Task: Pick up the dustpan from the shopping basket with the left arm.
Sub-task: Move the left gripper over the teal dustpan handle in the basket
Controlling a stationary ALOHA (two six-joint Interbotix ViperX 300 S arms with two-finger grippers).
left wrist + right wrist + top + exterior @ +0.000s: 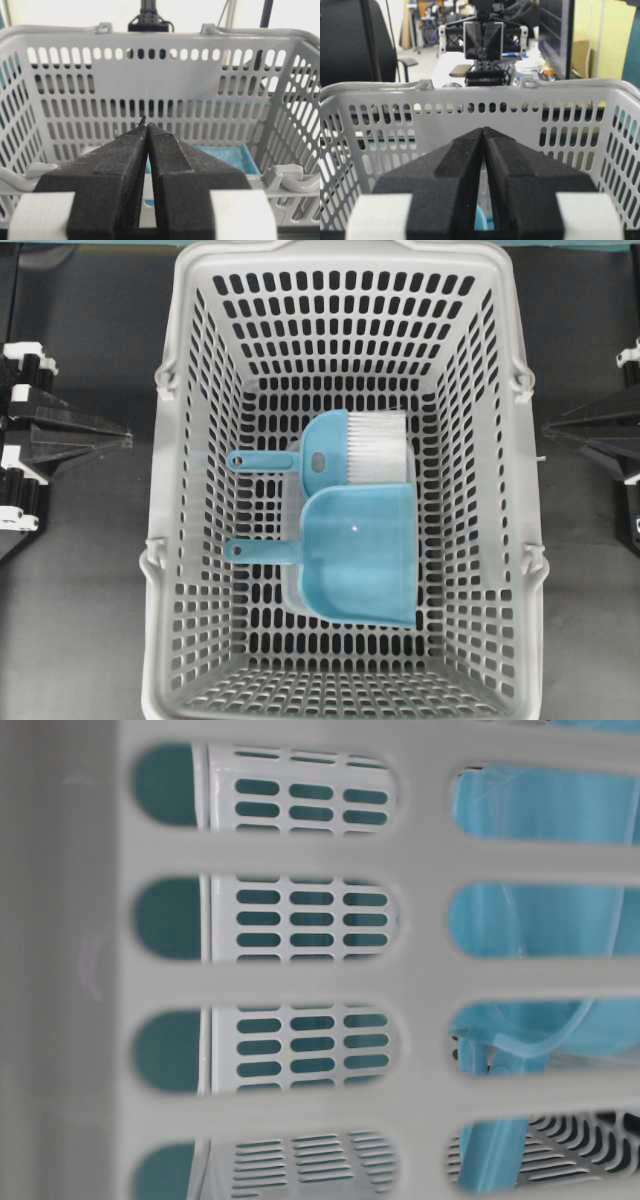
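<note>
Dark tabletop (80, 600) is carrying the grey shopping basket (185, 540). Inside the basket, the light blue dustpan (360, 555) is lying on top of a clear container, handle pointing toward the left gripper (125, 438), beside a blue brush (350, 445). Both that gripper and the right gripper (548, 428) are waiting outside the basket walls, fingers pressed together, holding nothing.

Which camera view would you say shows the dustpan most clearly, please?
The overhead exterior view: the whole dustpan, tray and handle, lies in the shopping basket beside the brush. The table-level view shows only blue pieces through wall slots, the left wrist view a sliver behind the shut left gripper, the right wrist view almost nothing.
</note>
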